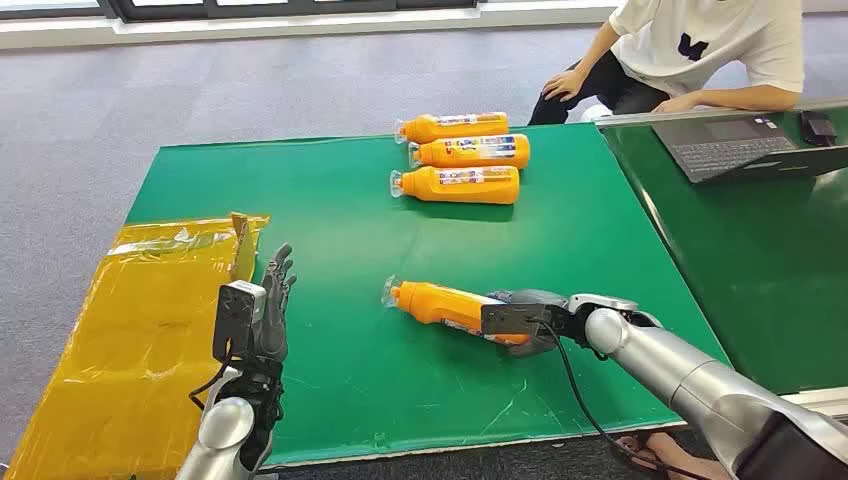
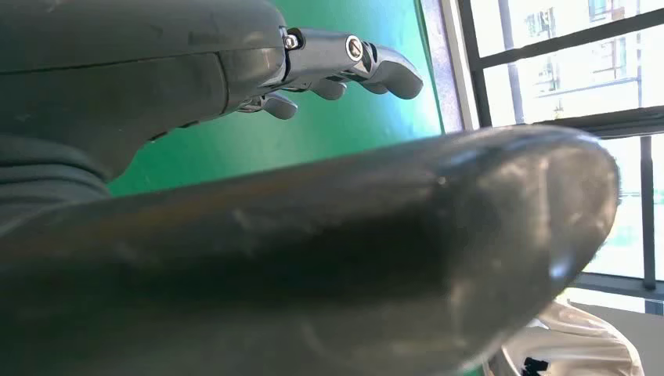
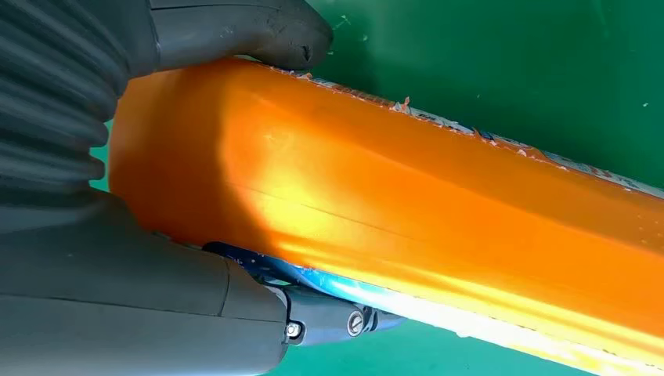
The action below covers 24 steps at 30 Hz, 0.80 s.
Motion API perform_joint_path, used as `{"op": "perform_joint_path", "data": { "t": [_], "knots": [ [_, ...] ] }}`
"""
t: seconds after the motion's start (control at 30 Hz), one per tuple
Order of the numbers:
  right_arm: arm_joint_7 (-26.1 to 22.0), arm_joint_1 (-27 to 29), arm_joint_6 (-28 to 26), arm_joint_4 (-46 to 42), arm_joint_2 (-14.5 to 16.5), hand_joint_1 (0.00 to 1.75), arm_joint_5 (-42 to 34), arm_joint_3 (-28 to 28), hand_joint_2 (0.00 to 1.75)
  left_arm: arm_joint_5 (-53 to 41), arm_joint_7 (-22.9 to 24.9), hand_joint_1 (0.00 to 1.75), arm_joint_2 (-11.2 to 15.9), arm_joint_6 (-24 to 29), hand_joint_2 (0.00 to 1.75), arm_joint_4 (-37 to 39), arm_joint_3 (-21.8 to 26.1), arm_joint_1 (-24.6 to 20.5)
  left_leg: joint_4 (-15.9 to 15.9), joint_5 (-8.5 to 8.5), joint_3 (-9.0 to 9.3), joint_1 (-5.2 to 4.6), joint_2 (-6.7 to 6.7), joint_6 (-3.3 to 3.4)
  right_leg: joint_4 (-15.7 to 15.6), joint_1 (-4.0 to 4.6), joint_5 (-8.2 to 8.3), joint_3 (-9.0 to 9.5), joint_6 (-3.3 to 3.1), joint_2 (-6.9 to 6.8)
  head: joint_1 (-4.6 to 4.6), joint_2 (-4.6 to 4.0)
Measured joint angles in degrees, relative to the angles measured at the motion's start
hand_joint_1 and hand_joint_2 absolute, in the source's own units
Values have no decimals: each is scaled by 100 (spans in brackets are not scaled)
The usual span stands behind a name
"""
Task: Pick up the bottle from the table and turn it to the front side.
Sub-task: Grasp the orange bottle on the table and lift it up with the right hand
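While the green desk (image 1: 330, 190) carries everything, a yellow sheet (image 1: 130, 330) overhangs its near-left corner, a 2nd desk w/ laptop (image 1: 745, 148) sits far right, and a person (image 1: 700, 50) sits behind. Three orange bottles (image 1: 462, 155) lie in a row at far centre. Near right, the bottle (image 1: 445, 305) lies on its side, cap pointing left; right hand (image 1: 530, 320) is wrapped round its base end, thumb one side, fingers (image 3: 344, 321) the other. Left hand (image 1: 265, 310) is raised near left, fingers straight & apart, holding nothing.
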Motion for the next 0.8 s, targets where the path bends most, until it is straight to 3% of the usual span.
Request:
{"op": "perform_joint_path", "data": {
  "t": [0.33, 0.8],
  "knots": [
    [-125, 90, -479, 179, 269, 175, 457, -61, 175, -67, 60, 0, -19, 14, 0, -25, 0, 15, -1, -3, 20, 0, 25, -2, -1, 7, 5, 12, -7, 15, 0, 0],
    [-113, 573, -847, -13, 274, 175, 574, -601, 175, -105, 94, 0, -30, 8, 0, -286, 1, 324, -1, -11, 43, 0, 25, -3, -4, 13, 2, 33, -10, 15, -1, 0]
  ]
}}
